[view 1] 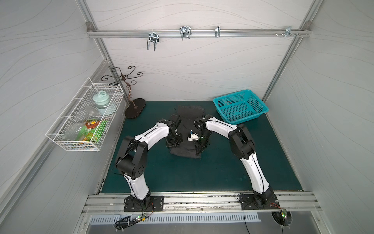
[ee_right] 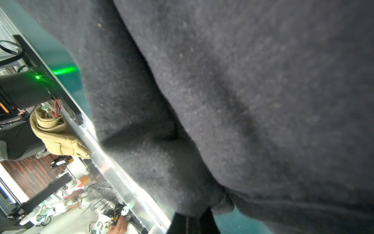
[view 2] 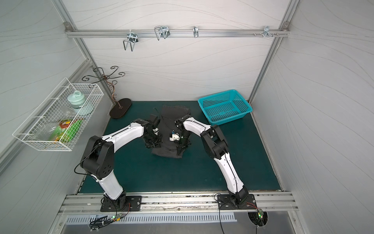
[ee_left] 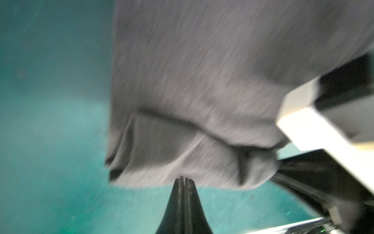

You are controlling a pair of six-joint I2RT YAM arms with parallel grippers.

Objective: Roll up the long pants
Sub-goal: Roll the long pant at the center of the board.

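The long pants (view 1: 185, 155) (view 2: 176, 113) lie folded into a compact dark grey stack in the middle of the green mat, in both top views. Both arms reach in over the stack's near half. My left gripper (ee_left: 184, 178) is shut, its tips above the near edge of the pants (ee_left: 202, 81), with no cloth seen between them; that view is blurred. My right gripper (ee_right: 192, 219) is shut, its tips buried under a bunched fold of the pants (ee_right: 263, 101). From above, the left gripper (view 1: 174, 144) and the right gripper (view 1: 200, 150) sit at the stack's left and right sides.
A teal plastic basket (view 1: 240, 106) (view 2: 224, 106) stands at the back right of the mat (view 1: 202, 174). A curled metal stand (view 1: 135, 110) is at the back left. A white wire basket (view 1: 85, 119) with packets hangs on the left wall. Hooks hang on the rear rail.
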